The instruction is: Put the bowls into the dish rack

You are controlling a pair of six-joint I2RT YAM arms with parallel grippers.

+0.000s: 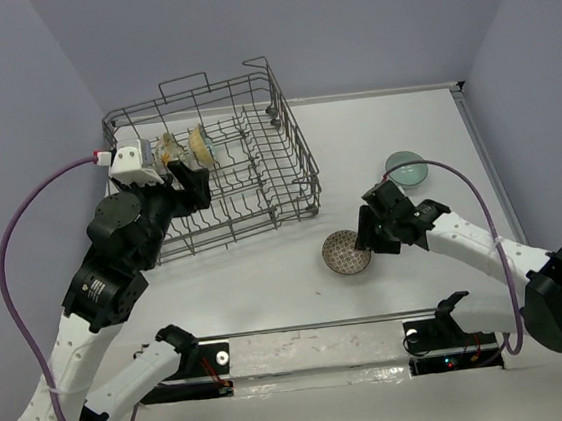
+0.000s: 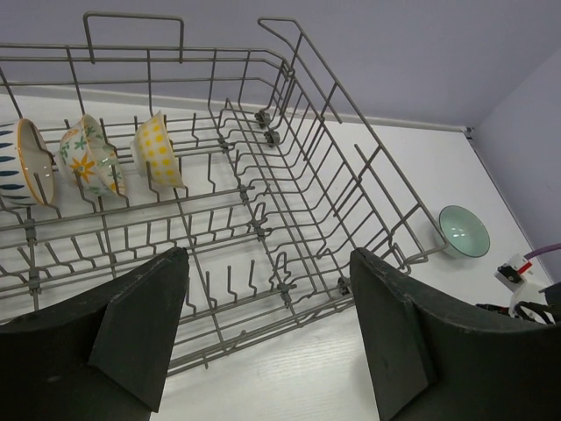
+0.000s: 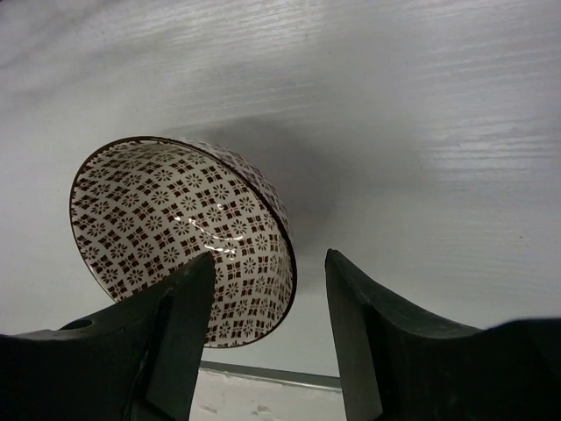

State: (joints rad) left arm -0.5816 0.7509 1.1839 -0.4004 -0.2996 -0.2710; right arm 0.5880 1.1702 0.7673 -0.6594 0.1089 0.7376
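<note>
The task is more than half done, as far as the pictures show. Three bowls stand on edge between the tines at the left side of the dish rack: a flowered bowl, a yellow dotted bowl just beside it, and a third bowl, pale with dark marks, which the edge of the left wrist view cuts.

Two bowls are not yet loaded. Both sit upright on the table, to the right of the rack and apart from it. The teal bowl is farther back, near the right wall. The brown-patterned bowl is closer to the arms.

The left gripper hangs above the near side of the rack. Its jaws are wide and hold nothing.

The right gripper is down at the brown-patterned bowl. Its jaws are about half apart and stand across the near rim, one finger over the inside and the other outside the wall. A gap shows on the outer side, so the bowl is probably not clamped yet.

What is left, it seems, is to grip this bowl, carry it to a free slot in the rack, and then do the same with the teal one.
</note>
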